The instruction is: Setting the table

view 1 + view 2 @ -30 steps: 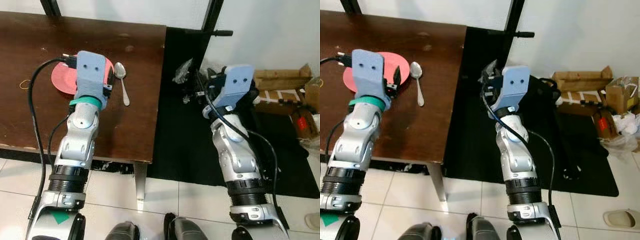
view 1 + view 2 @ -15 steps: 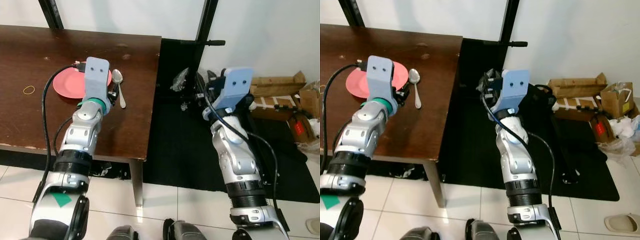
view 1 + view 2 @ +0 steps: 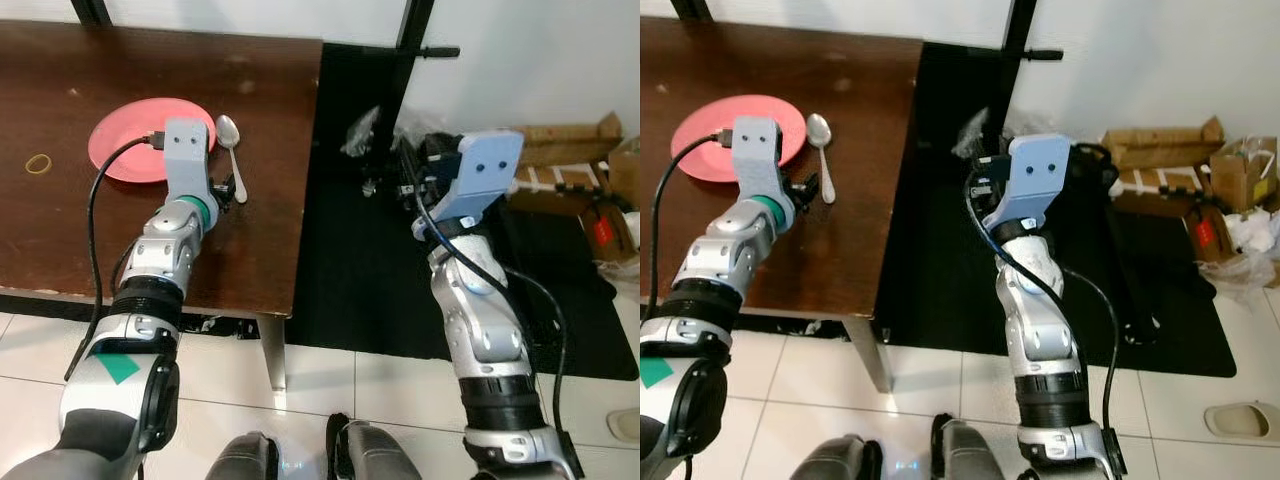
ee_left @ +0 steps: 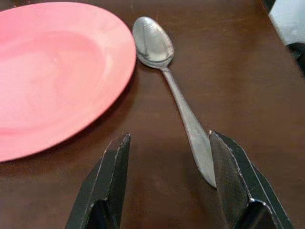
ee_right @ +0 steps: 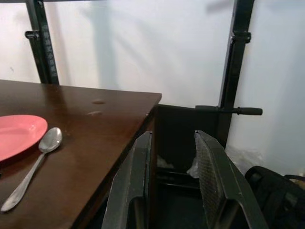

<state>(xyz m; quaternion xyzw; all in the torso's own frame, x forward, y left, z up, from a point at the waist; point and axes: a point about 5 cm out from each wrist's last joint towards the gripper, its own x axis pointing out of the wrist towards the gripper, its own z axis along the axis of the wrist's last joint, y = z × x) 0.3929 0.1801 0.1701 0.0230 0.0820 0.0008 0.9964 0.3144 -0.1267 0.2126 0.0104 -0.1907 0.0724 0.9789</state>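
We see a dark wooden table (image 3: 120, 70) carrying a pink plate (image 4: 52, 71) with a spoon (image 4: 174, 90) just beside it.

Our left gripper (image 4: 167, 191) gapes empty at the spoon's handle end; our right gripper (image 5: 171, 186), fingers parted, hangs off the table's edge.

Dark brown wood surface (image 3: 260, 120), smooth with a dull sheen and a few pale scuffs; on it a smooth pink plate (image 4: 52, 76), looks like plastic with a soft gloss, and at its 3 o'clock a polished metal spoon (image 4: 176, 90), bowl shiny and handle slightly tarnished. Left hand (image 4: 167, 181) fingers matt black plastic with sharp edges, right hand (image 5: 171, 186) fingers black too, one inner face finely textured; wrist housings matt blue plastic, arms brushed silver metal. Floor (image 3: 330, 380) glossy white tile, with a matt black mat (image 3: 370, 280) and rough brown cardboard boxes (image 3: 560, 160) at 3 o'clock.
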